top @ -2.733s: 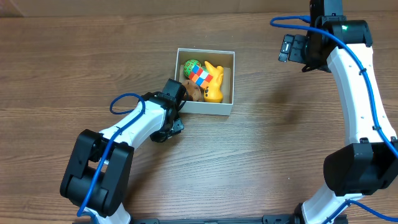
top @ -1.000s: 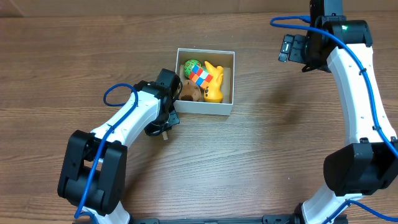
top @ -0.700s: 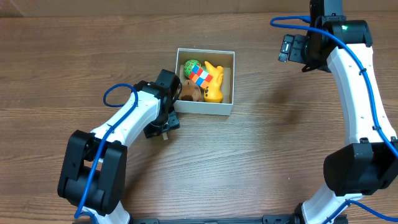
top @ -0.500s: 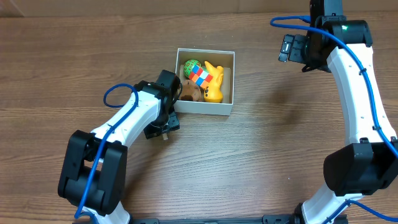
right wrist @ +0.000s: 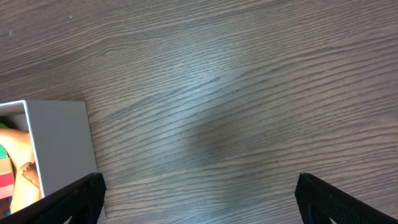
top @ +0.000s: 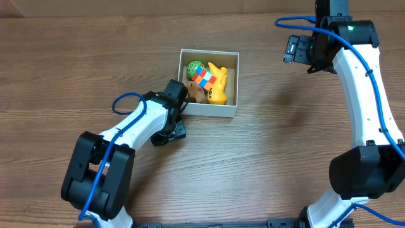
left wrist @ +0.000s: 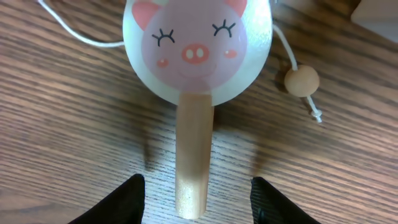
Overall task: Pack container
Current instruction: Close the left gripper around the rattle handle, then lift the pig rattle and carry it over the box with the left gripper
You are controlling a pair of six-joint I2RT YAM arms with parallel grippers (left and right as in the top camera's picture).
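The container (top: pixel 212 109) is a white-walled square box that holds a green ball (top: pixel 195 67), a colourful cube (top: pixel 204 78), a yellow toy (top: pixel 218 85) and a brown toy (top: pixel 196 94). My left gripper (top: pixel 172 126) hovers by its front-left corner. In the left wrist view my left gripper (left wrist: pixel 198 202) is open, with a fingertip on each side of the wooden handle (left wrist: pixel 193 162) of a pig-faced rattle drum (left wrist: pixel 198 46) lying on the table. The drum is hidden under the arm in the overhead view. My right gripper (top: pixel 292 49) is open and empty, far right of the container.
The drum's wooden bead (left wrist: pixel 301 81) lies on its string to the right of the drum head. A container corner (left wrist: pixel 379 15) shows at the top right. The right wrist view shows bare wood table (right wrist: pixel 236 93) and the container's wall (right wrist: pixel 59 143) at the left.
My left arm has swung right and toward the table's front. The gripper now covers the drum handle that stuck out beside it before. The right arm has not moved.
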